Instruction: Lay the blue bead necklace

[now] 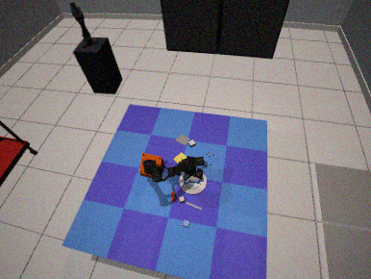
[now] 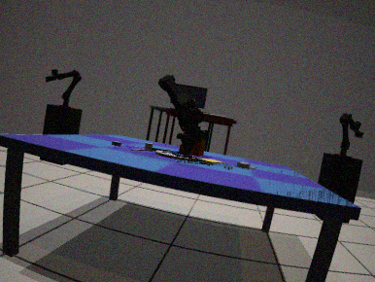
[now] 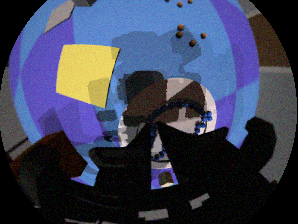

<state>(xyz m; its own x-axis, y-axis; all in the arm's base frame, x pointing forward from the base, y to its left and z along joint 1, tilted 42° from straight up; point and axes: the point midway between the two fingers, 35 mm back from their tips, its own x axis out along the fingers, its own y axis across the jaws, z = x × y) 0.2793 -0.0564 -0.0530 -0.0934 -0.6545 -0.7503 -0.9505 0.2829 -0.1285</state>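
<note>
The round white bead board (image 1: 202,185) (image 3: 206,98) (image 2: 167,155) lies on the blue and purple checkered mat (image 1: 240,207), just right of the arm's orange base (image 1: 149,164). My gripper (image 1: 193,176) (image 3: 153,124) hangs low over the board's back part. Its fingers are shut on the blue bead necklace (image 3: 180,104) (image 1: 195,181). In the wrist view the strand runs from the fingertips up and to the right in an arc over the board, and a few beads show below the fingertips. The fingers hide part of the board, and I cannot tell whether the strand sits in the groove.
A yellow card (image 3: 85,72) (image 1: 180,157) lies left of the board and a grey card (image 3: 63,16) (image 1: 183,139) farther back. Loose brown beads (image 3: 182,30) (image 1: 209,154) lie beyond the board. A red piece (image 1: 173,195), small cubes (image 1: 185,223) and a pale stick (image 1: 193,205) lie in front.
</note>
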